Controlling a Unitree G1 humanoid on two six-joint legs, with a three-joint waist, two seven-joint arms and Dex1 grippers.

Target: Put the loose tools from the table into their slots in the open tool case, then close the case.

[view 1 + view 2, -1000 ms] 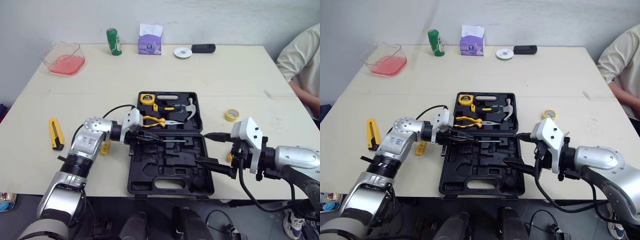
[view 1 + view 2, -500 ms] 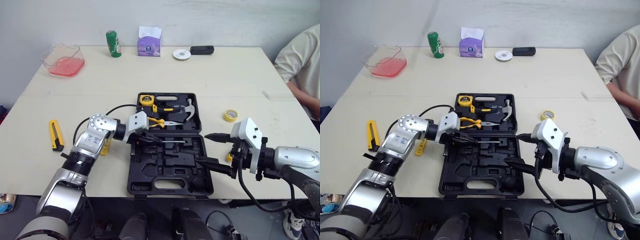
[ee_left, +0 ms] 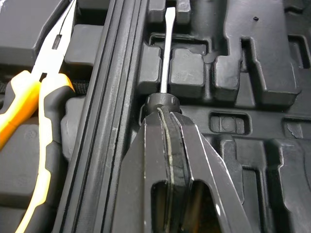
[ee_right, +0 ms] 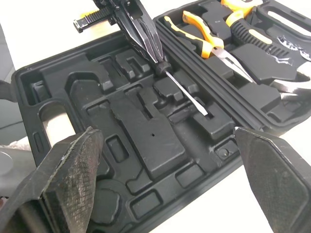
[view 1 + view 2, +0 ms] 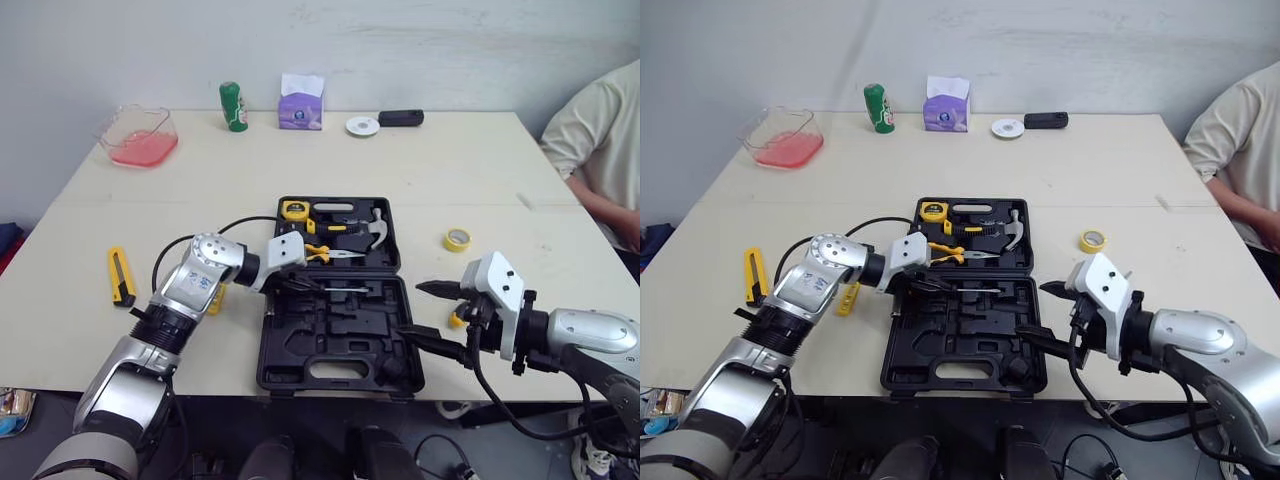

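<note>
The black moulded plastic tool case (image 5: 340,340) lies open flat at the near middle of the pale table (image 5: 450,160), slots facing up. My right claw (image 5: 412,310) waits spread wide at its near right corner, I judge to steady it. My left claw (image 5: 293,285) pinches the slim black-handled flat screwdriver (image 5: 345,288), shaft lined along the narrow slot at the near half's far edge, ready to seat.

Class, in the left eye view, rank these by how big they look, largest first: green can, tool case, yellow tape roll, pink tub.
1. tool case
2. pink tub
3. green can
4. yellow tape roll
The case also lies nearest the camera, and the can and tub farthest, so true sizes may differ.
</note>
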